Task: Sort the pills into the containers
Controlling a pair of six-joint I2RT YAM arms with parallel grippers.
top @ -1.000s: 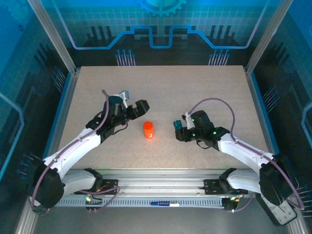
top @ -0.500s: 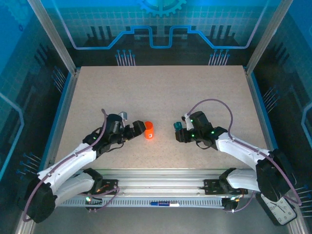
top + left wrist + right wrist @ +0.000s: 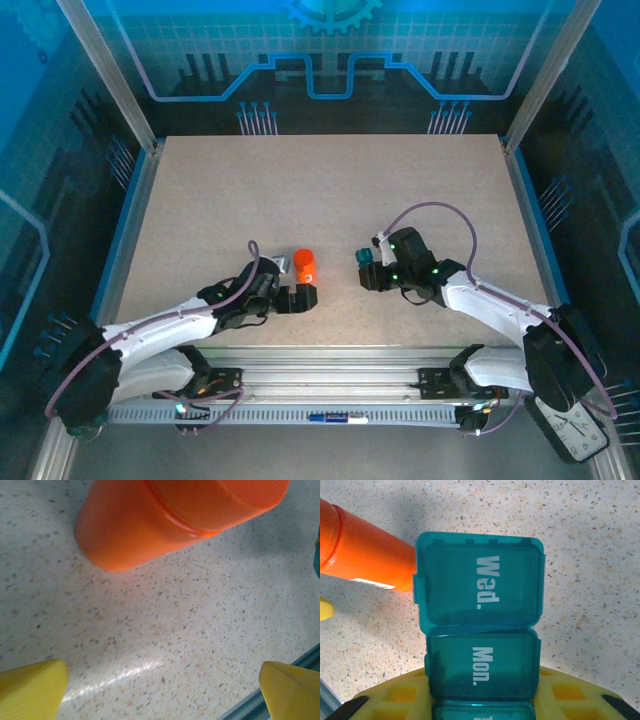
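top view: speckled table (image 3: 330, 190). the orange bottle (image 3: 305, 266) stands upright just left of frame centre. the left gripper (image 3: 300, 297) sits directly below the bottle in the frame, close to it; contact cannot be told from here.

left wrist view: the left gripper (image 3: 160, 692) has its jaws spread wide. the yellow fingertips (image 3: 31, 687) sit at the lower left and lower right corners with bare table between them and nothing held. the orange bottle (image 3: 165, 520) fills the upper part of the frame, clear of both fingertips.

top view: the right gripper (image 3: 368, 270) is right of centre, with the containers (image 3: 362, 258) at its tip, near the bottle but apart from it.

right wrist view: the right gripper (image 3: 482, 700) is closed on the containers (image 3: 482, 645), a teal strip clamped between the yellow pads (image 3: 395, 695) at the bottom of the frame. the strip runs upward through mid-frame. the upper cell reads "wed.", the next reads "mon.", and a third is cut off by the bottom edge. the orange bottle (image 3: 365, 555) lies at upper left, behind the strip's upper left edge.
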